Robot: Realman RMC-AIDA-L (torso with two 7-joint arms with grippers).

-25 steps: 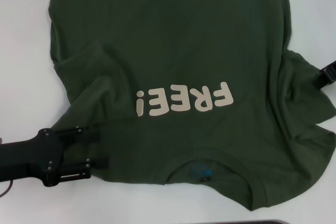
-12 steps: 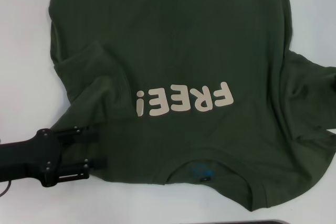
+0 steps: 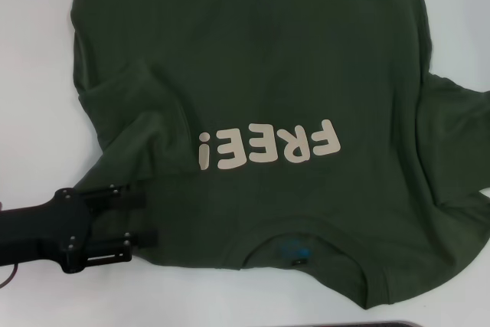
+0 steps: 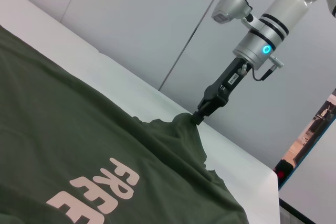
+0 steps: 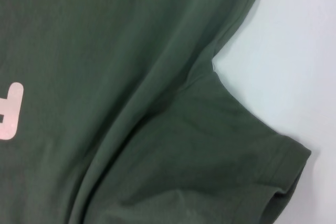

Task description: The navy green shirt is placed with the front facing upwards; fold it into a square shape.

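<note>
The dark olive-green cotton T-shirt (image 3: 260, 74) with cream "FREE!" lettering (image 3: 268, 147) lay front-up across the white table (image 3: 31, 74). The left end effector (image 3: 145, 220) rested at its near-left shoulder edge, black fingers (image 3: 130, 199) spread and touching the cloth. The right end effector (image 4: 198, 118) pinched the opposite sleeve, lifting it into a peak.

We see a white table (image 3: 38, 51); the green shirt (image 3: 253, 59) lies spread on it, lettering facing up.
</note>
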